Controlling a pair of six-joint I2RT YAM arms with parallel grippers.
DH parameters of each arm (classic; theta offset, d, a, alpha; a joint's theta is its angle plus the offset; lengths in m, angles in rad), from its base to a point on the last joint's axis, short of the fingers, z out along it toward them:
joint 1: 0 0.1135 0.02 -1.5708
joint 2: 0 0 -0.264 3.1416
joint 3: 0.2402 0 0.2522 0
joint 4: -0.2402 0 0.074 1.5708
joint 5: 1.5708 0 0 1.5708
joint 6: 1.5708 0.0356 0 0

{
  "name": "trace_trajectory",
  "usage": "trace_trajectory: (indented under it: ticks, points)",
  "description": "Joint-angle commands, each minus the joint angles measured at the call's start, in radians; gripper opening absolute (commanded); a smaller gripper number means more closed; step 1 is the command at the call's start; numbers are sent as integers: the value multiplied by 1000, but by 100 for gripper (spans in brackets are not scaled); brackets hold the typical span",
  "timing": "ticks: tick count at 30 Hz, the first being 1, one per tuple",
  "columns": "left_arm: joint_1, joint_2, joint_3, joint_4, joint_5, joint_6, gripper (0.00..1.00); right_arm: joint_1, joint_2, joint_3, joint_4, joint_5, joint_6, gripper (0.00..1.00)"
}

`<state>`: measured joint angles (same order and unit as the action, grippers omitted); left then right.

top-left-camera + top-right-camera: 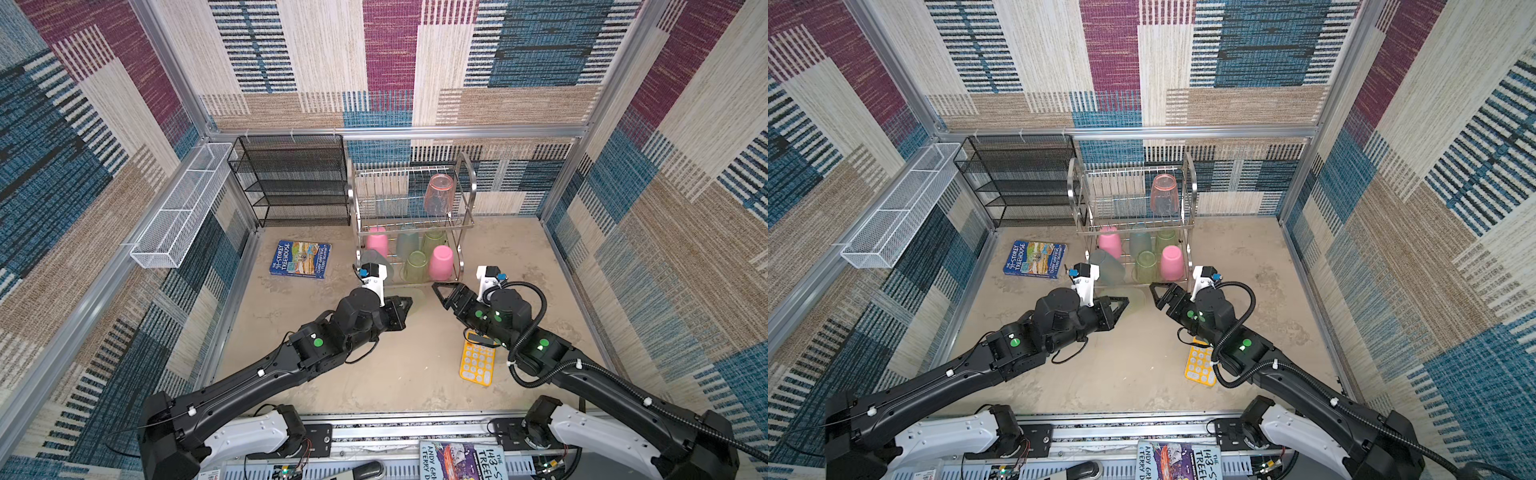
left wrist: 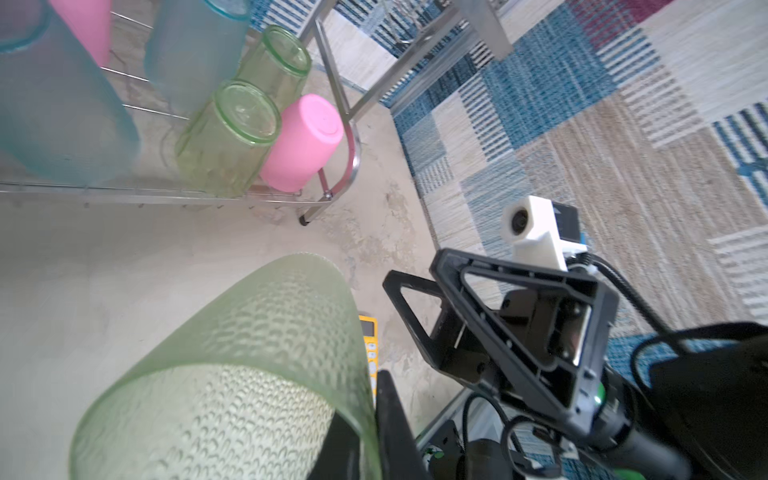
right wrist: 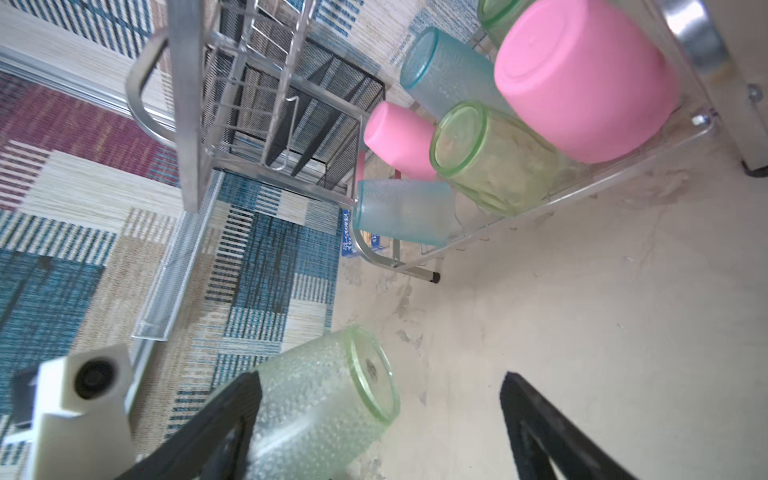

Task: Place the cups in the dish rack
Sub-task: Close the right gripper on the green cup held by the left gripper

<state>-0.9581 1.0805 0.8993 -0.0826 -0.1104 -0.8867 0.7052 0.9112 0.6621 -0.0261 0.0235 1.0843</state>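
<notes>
The silver dish rack stands at the back. Its lower tier holds several upturned cups: pink, green and teal. A salmon cup stands on the upper tier. In front of the rack my left gripper is shut on the rim wall of a translucent green cup held on its side above the floor. My right gripper faces it, open, and the cup's base lies close to one of its fingers.
A blue book lies left of the rack. A black mesh shelf unit stands at the back left and a white mesh trough hangs on the left wall. A yellow calculator lies under my right arm.
</notes>
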Motion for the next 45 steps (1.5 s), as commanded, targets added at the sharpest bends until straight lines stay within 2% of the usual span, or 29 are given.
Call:
trace_trajectory:
  ticks: [1, 14, 31, 45]
  points:
    - [-1, -3, -32, 206, 59, 5, 0, -38, -15, 9, 66, -98, 73, 93]
    - [26, 47, -106, 539, 124, 11, 0, -209, -40, -105, 232, -298, 301, 93]
    - [48, 275, -105, 895, 243, -105, 0, -247, -16, -110, 328, -258, 413, 94]
    - [48, 356, -53, 952, 268, -115, 0, -251, 60, -61, 350, -218, 405, 91]
